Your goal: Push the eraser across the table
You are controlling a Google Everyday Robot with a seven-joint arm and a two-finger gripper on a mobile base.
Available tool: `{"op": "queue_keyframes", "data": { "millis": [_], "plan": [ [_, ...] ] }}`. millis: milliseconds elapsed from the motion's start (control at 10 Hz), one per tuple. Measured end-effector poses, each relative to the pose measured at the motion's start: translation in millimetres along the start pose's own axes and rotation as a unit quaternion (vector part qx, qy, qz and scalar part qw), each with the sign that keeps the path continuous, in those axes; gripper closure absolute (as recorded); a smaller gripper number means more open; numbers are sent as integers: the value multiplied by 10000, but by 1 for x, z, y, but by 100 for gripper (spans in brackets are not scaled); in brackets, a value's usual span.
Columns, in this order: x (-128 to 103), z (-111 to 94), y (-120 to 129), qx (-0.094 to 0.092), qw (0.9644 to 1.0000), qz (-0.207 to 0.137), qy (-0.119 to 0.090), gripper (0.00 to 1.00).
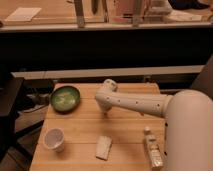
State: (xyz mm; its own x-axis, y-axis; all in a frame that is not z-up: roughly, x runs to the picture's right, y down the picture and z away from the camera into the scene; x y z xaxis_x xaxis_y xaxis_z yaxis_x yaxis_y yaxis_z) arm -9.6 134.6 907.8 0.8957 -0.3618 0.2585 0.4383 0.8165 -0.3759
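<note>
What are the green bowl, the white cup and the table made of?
The green bowl looks like glazed ceramic or glossy plastic; light glints inside it. The white cup looks like matte paper or plastic, plain and dull. The table looks like pale wood, with plank lines. The gripper, shut, hangs down over the table's middle.
</note>
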Motion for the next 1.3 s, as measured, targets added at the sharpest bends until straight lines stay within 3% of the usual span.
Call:
{"op": "queue_keyframes", "data": {
  "millis": [1300],
  "plan": [
    [-12, 7, -3, 69, 9992, -378, 74, 100]
  ]
}}
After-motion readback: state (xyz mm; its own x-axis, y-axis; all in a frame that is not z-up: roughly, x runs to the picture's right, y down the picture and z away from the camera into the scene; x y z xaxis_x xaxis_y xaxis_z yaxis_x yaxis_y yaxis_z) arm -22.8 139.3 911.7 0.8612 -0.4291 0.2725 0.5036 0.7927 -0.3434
